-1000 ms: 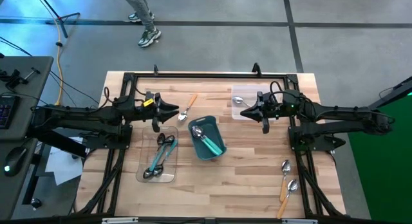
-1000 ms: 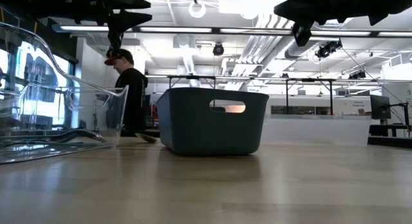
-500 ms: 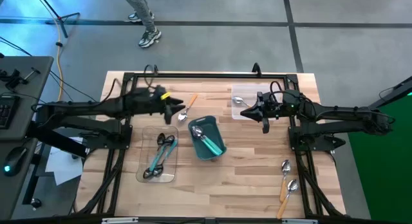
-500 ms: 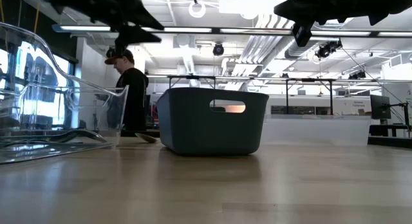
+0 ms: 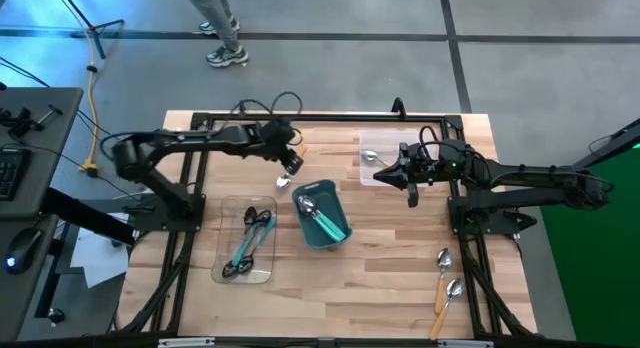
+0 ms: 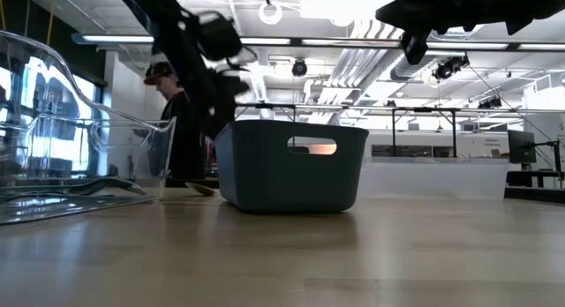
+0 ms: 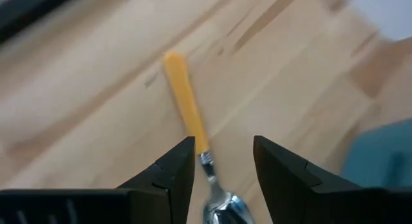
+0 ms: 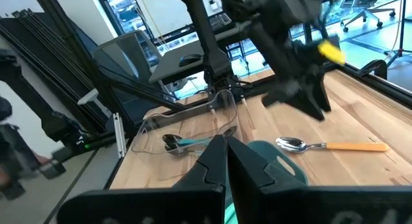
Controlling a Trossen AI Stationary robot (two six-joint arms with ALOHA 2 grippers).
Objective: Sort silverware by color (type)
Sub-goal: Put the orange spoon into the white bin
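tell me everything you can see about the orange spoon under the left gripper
The orange spoon has a thin orange handle and a shiny metal bowl. It lies flat on the wooden table, beyond the teal bin. The open left gripper straddles its neck without touching it.

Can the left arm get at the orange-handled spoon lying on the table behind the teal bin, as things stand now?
Probably yes. The left claw hangs open right above the orange-handled spoon, its fingers on either side of the neck. The spoon lies alone on bare wood, the teal bin stands apart, and nothing covers it.
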